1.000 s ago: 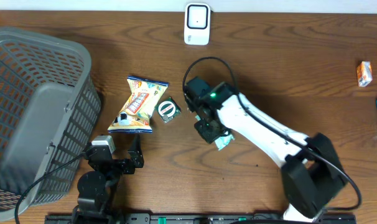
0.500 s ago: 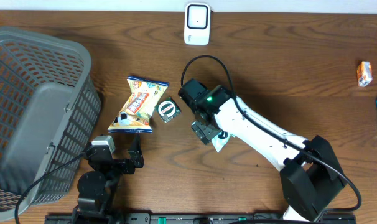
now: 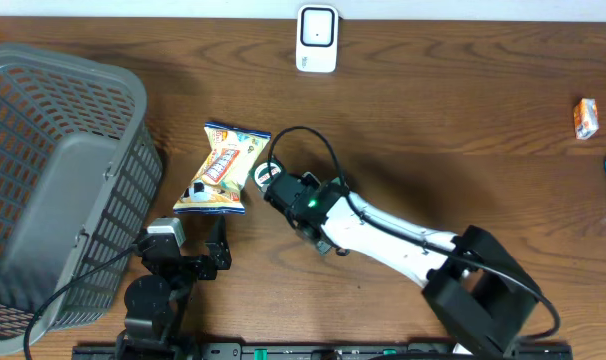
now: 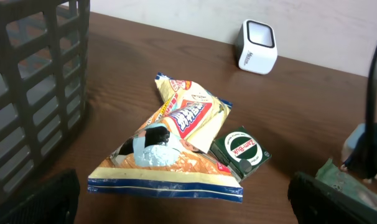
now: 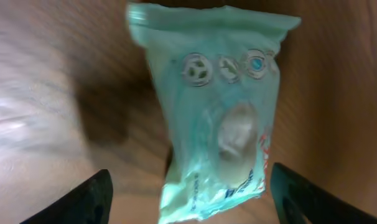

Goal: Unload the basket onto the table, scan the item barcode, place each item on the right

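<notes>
Right gripper (image 5: 190, 186) has come down and hangs open over the green packet (image 5: 213, 93), which it should grab and show the scanner (image 3: 317, 38).

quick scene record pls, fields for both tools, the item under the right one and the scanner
left tool: open, empty, facing the snack bag
right tool: open, above the green packet
green packet: lying on the table, ungripped
scanner: far edge of table, away from the packet
green tin: right beside the snack bag
basket: left end of table
</notes>
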